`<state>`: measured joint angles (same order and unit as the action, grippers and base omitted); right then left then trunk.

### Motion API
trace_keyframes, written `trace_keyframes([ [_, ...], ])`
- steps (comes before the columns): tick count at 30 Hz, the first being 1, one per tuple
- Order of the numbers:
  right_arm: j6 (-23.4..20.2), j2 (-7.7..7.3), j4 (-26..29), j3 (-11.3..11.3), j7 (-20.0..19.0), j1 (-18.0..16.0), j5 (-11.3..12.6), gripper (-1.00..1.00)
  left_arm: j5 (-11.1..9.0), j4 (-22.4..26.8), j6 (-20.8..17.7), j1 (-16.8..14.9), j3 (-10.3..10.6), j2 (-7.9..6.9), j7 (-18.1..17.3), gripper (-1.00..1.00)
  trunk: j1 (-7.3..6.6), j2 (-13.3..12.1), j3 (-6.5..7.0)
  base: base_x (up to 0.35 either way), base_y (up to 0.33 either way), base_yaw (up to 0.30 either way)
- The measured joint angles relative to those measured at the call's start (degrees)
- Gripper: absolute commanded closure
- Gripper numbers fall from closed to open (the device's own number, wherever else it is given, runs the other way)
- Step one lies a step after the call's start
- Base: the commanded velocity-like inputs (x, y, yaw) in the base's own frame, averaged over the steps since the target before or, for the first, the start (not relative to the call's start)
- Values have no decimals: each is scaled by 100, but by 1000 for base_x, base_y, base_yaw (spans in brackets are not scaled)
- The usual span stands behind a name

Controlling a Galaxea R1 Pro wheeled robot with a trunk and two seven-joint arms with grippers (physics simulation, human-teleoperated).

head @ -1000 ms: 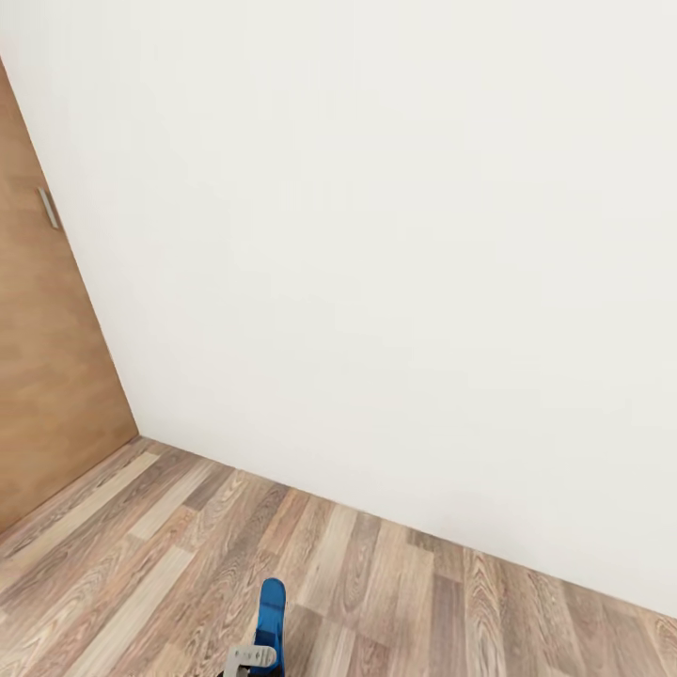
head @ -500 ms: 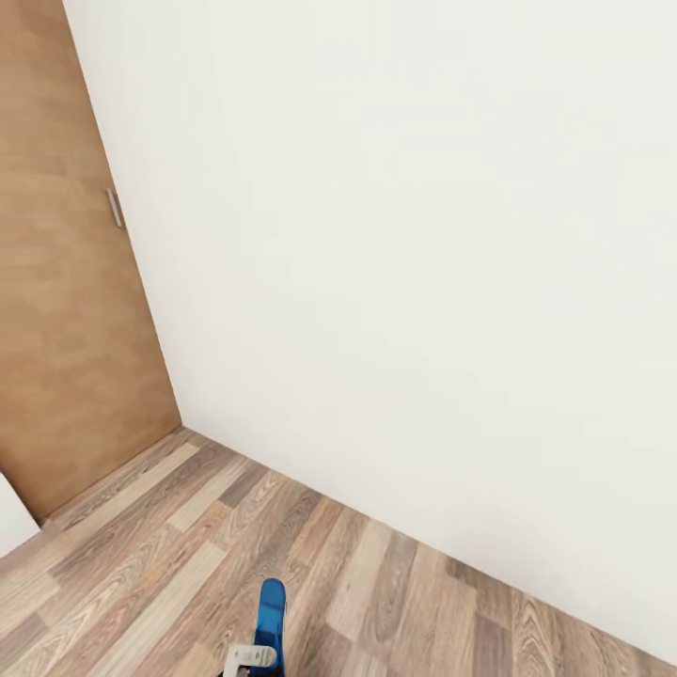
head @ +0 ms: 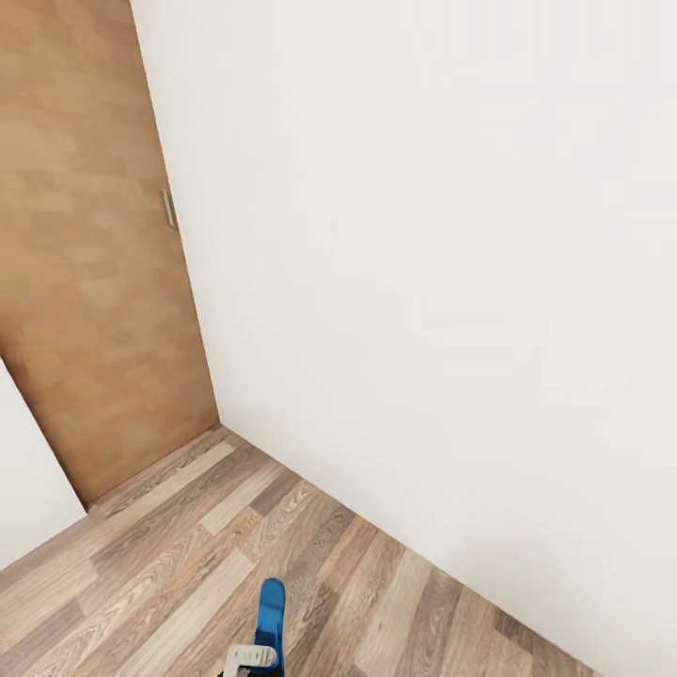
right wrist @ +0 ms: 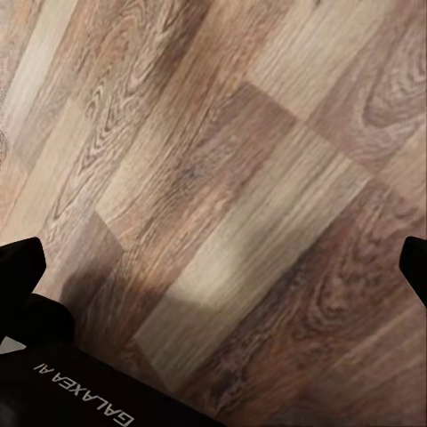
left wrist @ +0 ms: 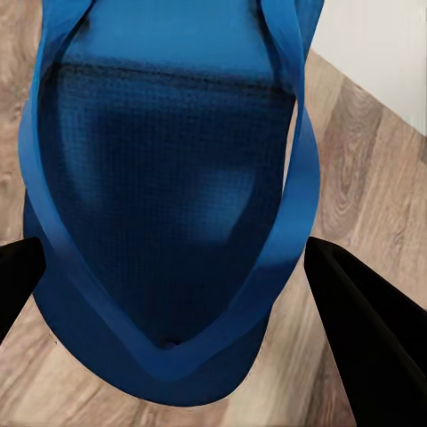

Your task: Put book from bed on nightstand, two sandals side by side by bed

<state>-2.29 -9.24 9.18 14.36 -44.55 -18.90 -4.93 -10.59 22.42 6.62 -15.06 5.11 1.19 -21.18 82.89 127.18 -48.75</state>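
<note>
A bright blue sandal (head: 271,609) stands up from my left gripper (head: 249,658) at the bottom edge of the head view. In the left wrist view the sandal (left wrist: 169,178) lies between the two black fingers (left wrist: 365,342), and the left gripper (left wrist: 191,307) is shut on it above the wood floor. My right gripper (right wrist: 216,267) is open, its black fingertips (right wrist: 20,267) far apart with only floor between them. The book, the bed and the nightstand are out of view.
A plain white wall (head: 423,282) runs close ahead from the corner to the right. A light brown wooden door (head: 85,282) with a small metal handle (head: 168,208) stands at the left. Wood-plank floor (head: 169,564) lies below.
The whole head view has shifted, so the camera has turned: the door and corner now sit further right and more of the door shows. The sandal stays in the left gripper.
</note>
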Motion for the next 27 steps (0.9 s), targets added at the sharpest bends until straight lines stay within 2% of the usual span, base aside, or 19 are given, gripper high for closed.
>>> trace_keyframes([
  [27, -2, 0, -1, 1, 0, 0, 0, -100, -1, 1, 0, 0, 0, 0, -8, 100, 1, 0, 0, 2, 0, 284],
])
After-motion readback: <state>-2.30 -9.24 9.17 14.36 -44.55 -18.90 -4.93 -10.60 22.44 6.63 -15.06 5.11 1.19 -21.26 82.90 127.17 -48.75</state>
